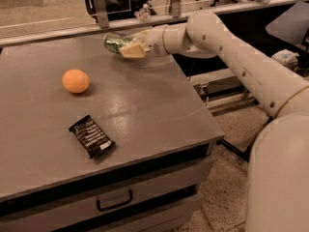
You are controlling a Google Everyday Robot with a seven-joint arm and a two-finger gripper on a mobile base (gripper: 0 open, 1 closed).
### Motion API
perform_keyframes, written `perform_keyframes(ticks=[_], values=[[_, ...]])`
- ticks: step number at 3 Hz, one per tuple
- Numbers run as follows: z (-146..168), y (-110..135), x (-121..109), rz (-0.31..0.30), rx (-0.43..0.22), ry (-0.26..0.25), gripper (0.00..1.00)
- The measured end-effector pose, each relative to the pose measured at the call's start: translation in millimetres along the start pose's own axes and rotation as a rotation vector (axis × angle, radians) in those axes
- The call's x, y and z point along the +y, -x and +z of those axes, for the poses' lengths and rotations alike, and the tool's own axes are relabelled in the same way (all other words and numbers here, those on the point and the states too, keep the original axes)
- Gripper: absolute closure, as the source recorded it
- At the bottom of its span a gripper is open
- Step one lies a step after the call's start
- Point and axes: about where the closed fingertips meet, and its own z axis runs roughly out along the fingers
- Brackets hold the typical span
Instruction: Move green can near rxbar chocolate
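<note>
Green and shiny, the one can lies on its side at the far edge of the tabletop, its long axis running left to right, free end pointing left. The gripper reaches in from the right, its jaws clenched on the can. One bar lies near the front, well apart from the can. One orange ball sits between them.

green can sideways in gripper at back, rxbar chocolate front-left

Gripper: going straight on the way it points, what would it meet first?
The green can, held in its fingers. The gripper points along the table's far edge; beyond it the way looks free, depth unclear.
</note>
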Motion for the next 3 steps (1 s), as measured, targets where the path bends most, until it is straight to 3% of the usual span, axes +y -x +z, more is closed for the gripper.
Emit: perform_keyframes(ticks=[1, 2, 3], values=[[-50.4, 12.7, 17.1, -0.007, -0.020, 0.010, 1.00], [-94.8, 21.0, 54.0, -0.011, -0.028, 0.080, 1.00], [-116.2, 23.3, 95.3, -0.002, -0.014, 0.180, 1.00]])
